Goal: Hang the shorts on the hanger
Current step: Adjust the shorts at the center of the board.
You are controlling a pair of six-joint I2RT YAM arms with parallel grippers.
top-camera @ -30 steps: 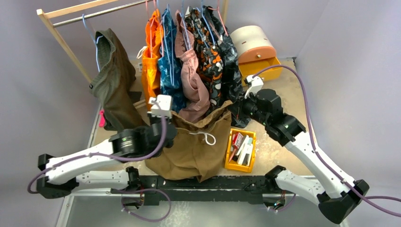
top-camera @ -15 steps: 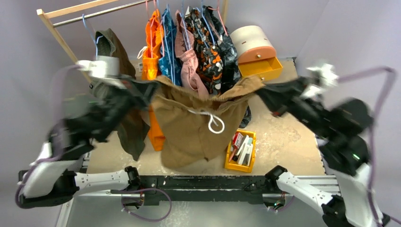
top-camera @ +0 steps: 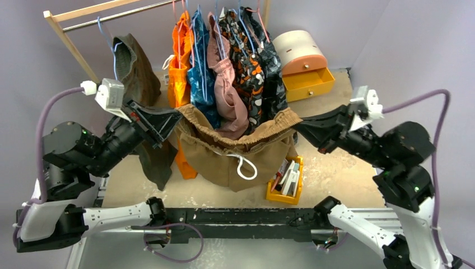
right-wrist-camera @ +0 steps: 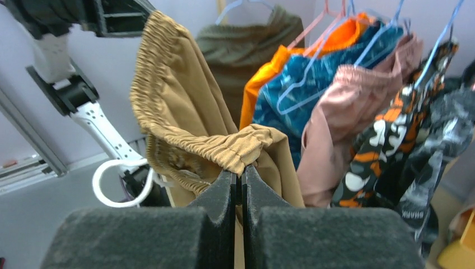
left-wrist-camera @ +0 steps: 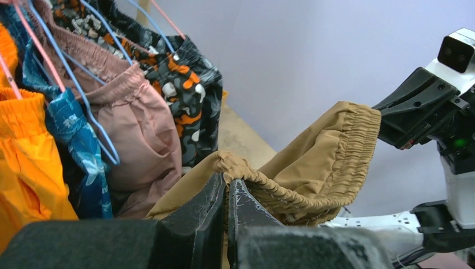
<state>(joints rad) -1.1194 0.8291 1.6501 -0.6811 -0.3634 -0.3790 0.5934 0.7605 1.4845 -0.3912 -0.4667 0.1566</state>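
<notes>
Both pairs of jaws clamped on shorts [top-camera: 224, 159] waistband ends, hung garments [top-camera: 246, 73] crowding close behind, yellow bin [top-camera: 283, 199] just beside

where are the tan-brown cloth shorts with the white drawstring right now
In the top view, the tan-brown shorts hang at centre, waistband stretched between the left gripper and right gripper, just in front of the rack of hanging clothes.

Soft, even light comes from overhead: no glare on the lilac walls [top-camera: 33, 61], only faint shadows on the tabletop [top-camera: 336, 165]. The overhead view is sharp. Up close, the left end effector [left-wrist-camera: 227, 193] and right end effector [right-wrist-camera: 239, 179] look grainy and soft, while the shorts [left-wrist-camera: 319, 162] beyond are crisp.
</notes>
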